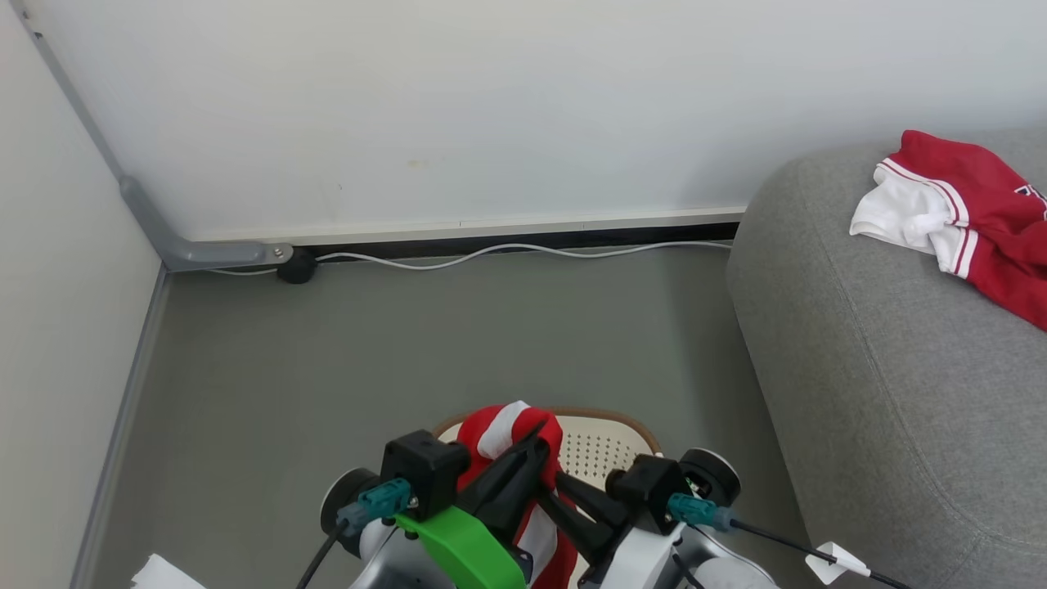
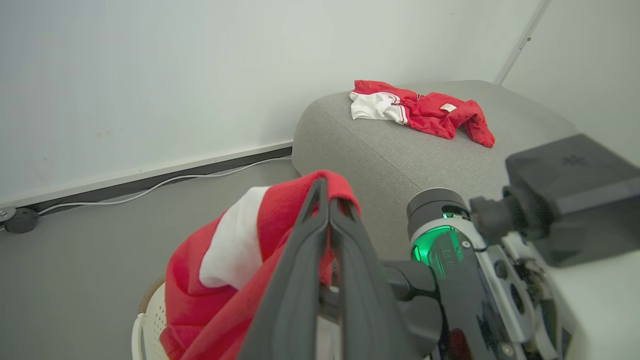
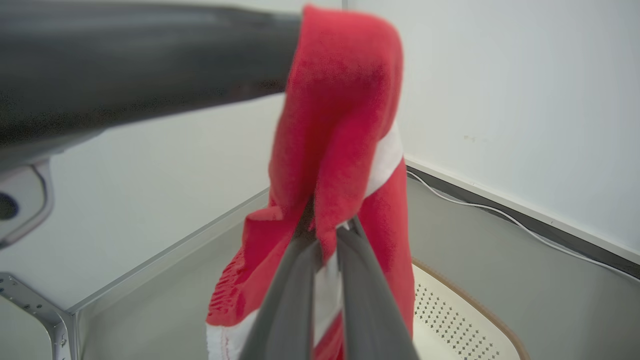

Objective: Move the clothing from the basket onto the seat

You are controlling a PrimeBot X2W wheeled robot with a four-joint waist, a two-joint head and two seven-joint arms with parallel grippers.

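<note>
One piece of red and white clothing hangs above the cream basket, pinched in both grippers. My left gripper is shut on the garment's top fold, and the cloth drapes over its tips. Just beside it, my right gripper is shut on a lower fold of the same garment, fingers meeting in the cloth. Part of the basket shows below. A second red and white garment lies on the grey seat at the right, also seen on the seat as a crumpled heap.
A white wall runs along the back, with a white cable and a black round fitting at its base. A grey conduit follows the left corner. Grey floor lies between the basket and the wall.
</note>
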